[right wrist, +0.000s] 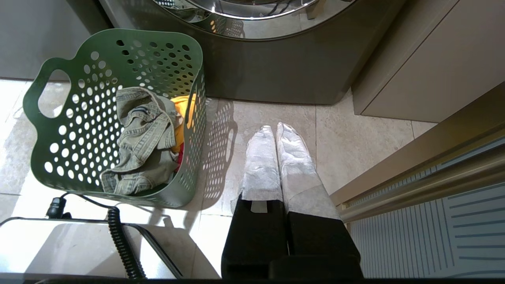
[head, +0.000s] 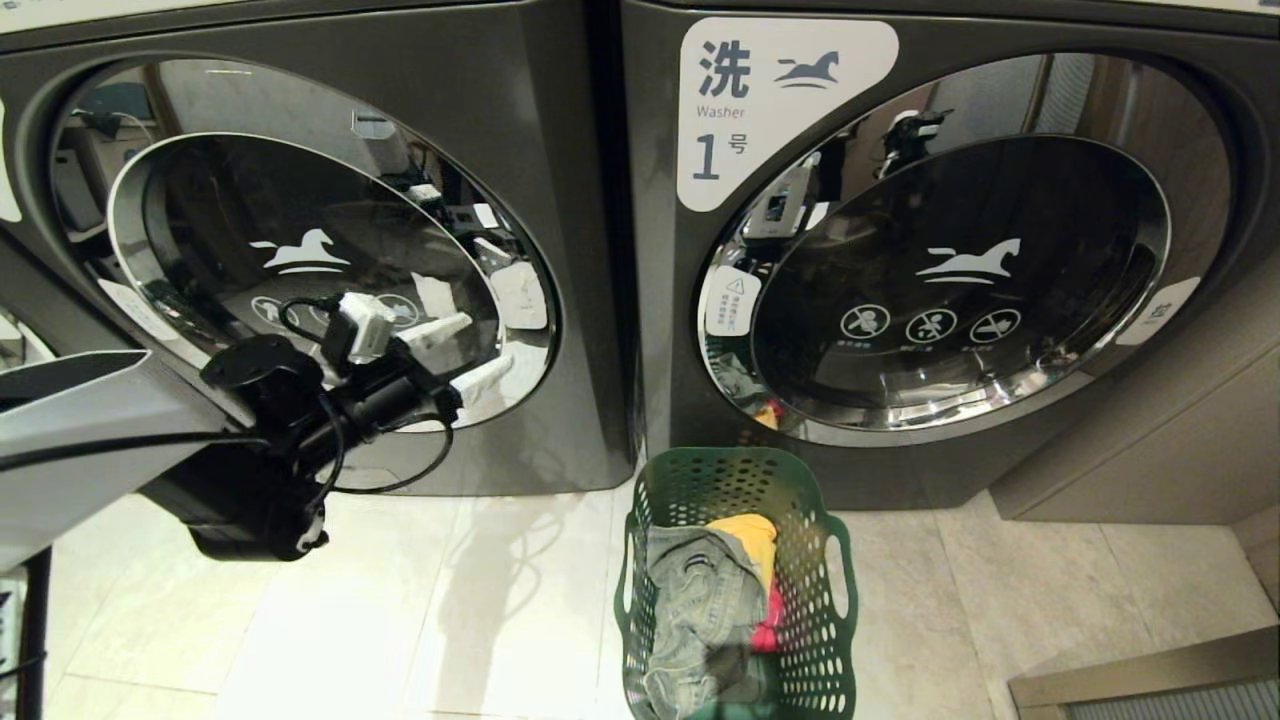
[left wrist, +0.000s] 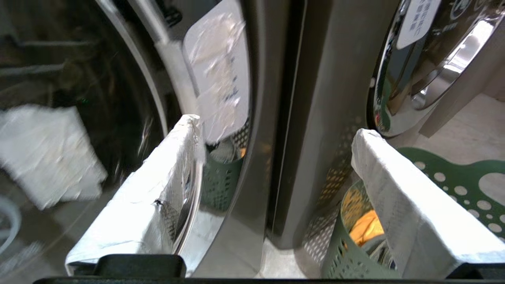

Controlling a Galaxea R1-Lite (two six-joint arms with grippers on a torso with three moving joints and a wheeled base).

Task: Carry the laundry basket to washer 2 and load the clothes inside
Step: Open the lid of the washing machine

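The dark green laundry basket (head: 832, 600) (right wrist: 79, 130) stands on the floor in front of the washer labelled 1 (head: 650, 300). In it lie the clothes: grey-green denim trousers (head: 700, 600) (right wrist: 142, 142), a yellow piece (head: 750, 535) and a red-pink piece (head: 770, 630). No label reading washer 2 is in view; the left washer (head: 560, 150) shows no numeral. My left gripper (head: 489, 343) (left wrist: 276, 126) hangs open and empty before that washer's door, near its lower right rim. My right gripper (right wrist: 276, 128) is shut and empty above the floor beside the basket.
A beige cabinet (head: 1150, 450) stands right of washer 1, with a metal rail and grille (head: 1150, 680) on the floor at the near right. My white left arm covers the middle of the left edge. Pale floor tiles (head: 450, 600) lie between the left washer and the basket.
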